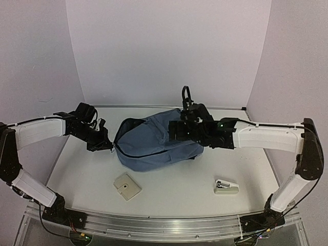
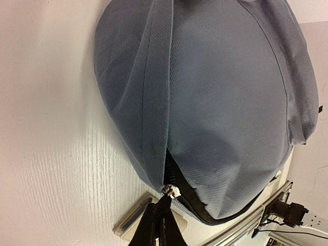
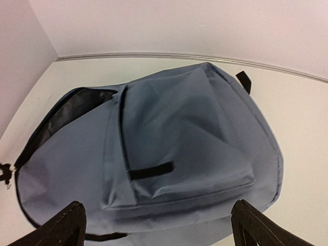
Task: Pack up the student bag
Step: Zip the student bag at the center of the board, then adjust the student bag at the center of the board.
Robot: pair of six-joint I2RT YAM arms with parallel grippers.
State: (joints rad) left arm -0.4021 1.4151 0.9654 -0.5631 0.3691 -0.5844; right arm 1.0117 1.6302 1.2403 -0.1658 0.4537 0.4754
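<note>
two-arm rig at work on a white table (image 1: 77, 169): the slate-blue student bag (image 1: 154, 143) lies flat at mid-table, nearer the rear wall than the arms' bases, w/ its front pocket (image 3: 189, 148) facing up. the main zip (image 3: 66, 110) gapes along the bag's left and rear edge, dark lining showing inside.

at the bag's left end the left gripper (image 1: 106, 145) is fully closed. its black fingers (image 2: 154, 225) meet right under the silver zip pull (image 2: 170, 191). it looks to be pinching the pull's tab, tho the l. wrist cam crops the contact itself.

the right gripper (image 1: 180, 130) hovers over the bag's right half, jaws spread as wide as they go & nothing btwn them. in the r. wrist view its two fingertips (image 3: 72, 220) frame the bag's near edge.

a short black tab (image 3: 151, 171) sits across the pocket's lower left corner. a black strap loop (image 3: 244, 81) pokes out at the bag's far end.

toward the arms a flat beige box (image 1: 126, 186) lies near the bag's left part, not touching it. a small white stapler (image 1: 226, 187) sits off to the right, well apart from both bag & box.
</note>
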